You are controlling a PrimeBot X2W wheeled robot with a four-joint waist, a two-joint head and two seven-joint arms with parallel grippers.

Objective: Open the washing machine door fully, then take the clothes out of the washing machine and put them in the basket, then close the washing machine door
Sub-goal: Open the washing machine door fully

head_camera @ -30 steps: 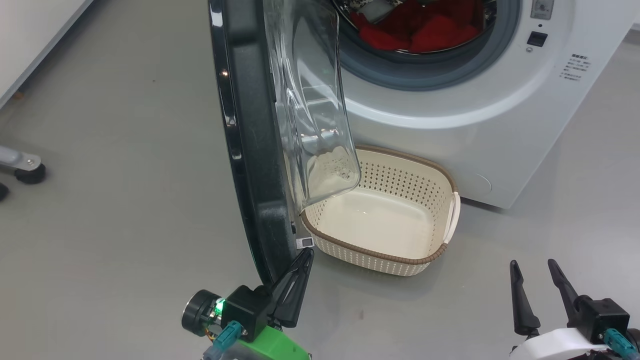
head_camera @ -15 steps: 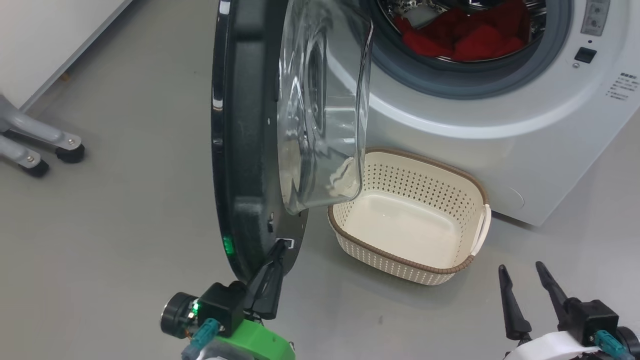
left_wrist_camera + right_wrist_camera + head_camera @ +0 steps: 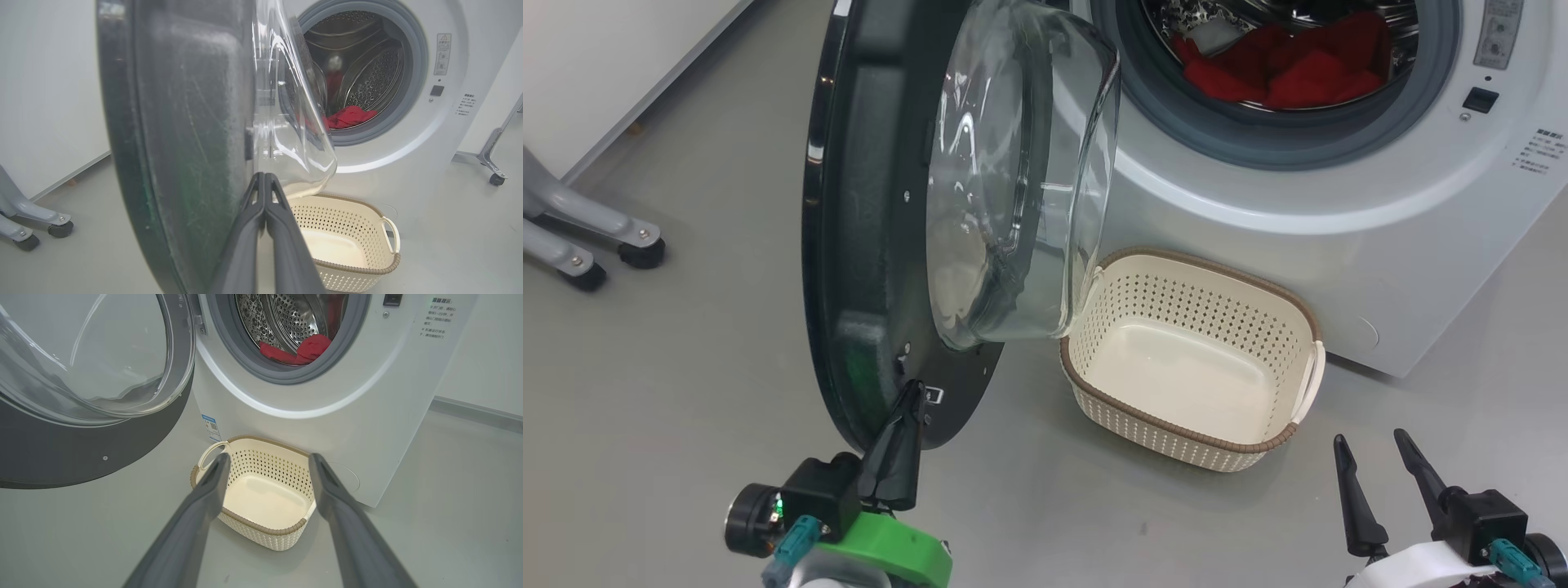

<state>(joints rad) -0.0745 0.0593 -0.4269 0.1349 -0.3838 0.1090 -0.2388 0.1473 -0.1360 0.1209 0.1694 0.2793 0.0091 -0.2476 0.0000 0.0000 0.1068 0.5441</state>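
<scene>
Left gripper (image 3: 913, 392), fingers pressed together, has its tips at the lower inner rim of the washing machine door (image 3: 866, 245), which stands open. I see the right gripper (image 3: 1370, 439) spread and empty near the basket (image 3: 1192, 298). The clothes (image 3: 1282, 69) lie inside the washing machine (image 3: 1339, 245).

washing machine (image 3: 1339, 245): 1 | door (image 3: 866, 204): 1 | basket (image 3: 1201, 302): 1

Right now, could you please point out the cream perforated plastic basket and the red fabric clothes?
basket (image 3: 1201, 302): head view, far perforated inner wall.
clothes (image 3: 1290, 73): head view, middle of the pile.
</scene>
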